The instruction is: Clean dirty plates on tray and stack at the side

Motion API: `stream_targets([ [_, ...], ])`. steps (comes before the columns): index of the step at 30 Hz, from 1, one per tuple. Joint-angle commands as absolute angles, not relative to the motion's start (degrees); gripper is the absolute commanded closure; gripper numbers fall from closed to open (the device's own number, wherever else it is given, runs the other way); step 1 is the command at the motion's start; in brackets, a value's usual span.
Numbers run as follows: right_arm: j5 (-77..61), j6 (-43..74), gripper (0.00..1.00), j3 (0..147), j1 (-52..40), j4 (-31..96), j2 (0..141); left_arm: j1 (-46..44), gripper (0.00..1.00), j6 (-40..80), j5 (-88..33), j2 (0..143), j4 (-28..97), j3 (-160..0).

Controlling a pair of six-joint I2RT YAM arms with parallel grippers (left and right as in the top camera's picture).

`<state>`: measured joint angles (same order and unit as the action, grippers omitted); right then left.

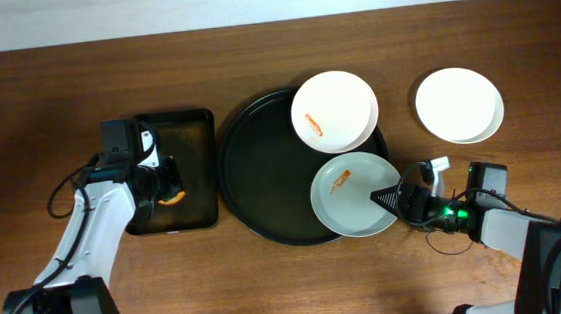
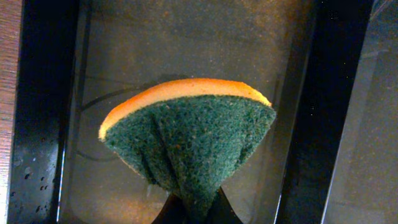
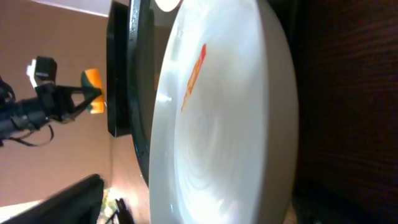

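Plate on the tray lies right at the tips of the right gripper (its jaws are wide open). It looks hard, smooth, slippery and breakable, so pinch its thin rim. The left gripper squeezes a soft sponge tight.

Overhead straight down on table, left wrist close over sponge, right wrist skimming plate

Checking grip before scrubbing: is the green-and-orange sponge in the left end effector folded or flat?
Folded: the green-and-orange scouring sponge is pinched by the left end effector, creased down the middle and fanned out.
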<state>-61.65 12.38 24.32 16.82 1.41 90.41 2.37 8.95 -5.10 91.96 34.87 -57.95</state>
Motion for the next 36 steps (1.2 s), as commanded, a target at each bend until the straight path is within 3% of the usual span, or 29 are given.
stream_targets([
  [1, -60.80, 12.97, 0.34, 23.77, 16.38, 2.13, 90.37, 2.39, 0.99, 8.01, -5.13, 92.31, 34.74, -58.33],
  [6, -59.07, 12.99, 0.47, 23.79, 13.82, 1.61, 90.37, 2.39, 0.99, 8.01, -5.13, 92.31, 34.74, -58.33],
  [8, -59.09, 12.99, 0.64, 23.79, 13.78, 1.43, 90.37, 2.39, 0.99, 8.01, -5.13, 92.31, 34.76, -58.33],
  [18, -59.31, 13.02, 0.91, 23.83, 13.78, 1.43, 90.35, 2.39, 0.99, 8.01, -5.13, 92.31, 34.76, -58.33],
  [25, -58.83, 19.75, 0.96, 27.24, 13.87, 1.93, 88.84, 2.39, 0.99, 8.01, -5.10, 92.29, 34.72, -58.33],
  [28, -49.91, 21.50, 0.96, 30.59, 11.66, 10.28, 84.25, 2.39, 0.99, 8.01, -5.15, 92.31, 34.74, -58.33],
  [33, -26.02, 23.51, 0.96, 44.47, -6.85, 25.89, 77.82, 2.39, 0.99, 5.26, -6.61, 95.83, 33.80, -58.30],
  [36, -21.58, 24.51, 0.96, 45.65, -12.19, 26.26, 77.82, 2.39, 0.95, 4.19, -8.32, 100.47, 34.02, -58.30],
])
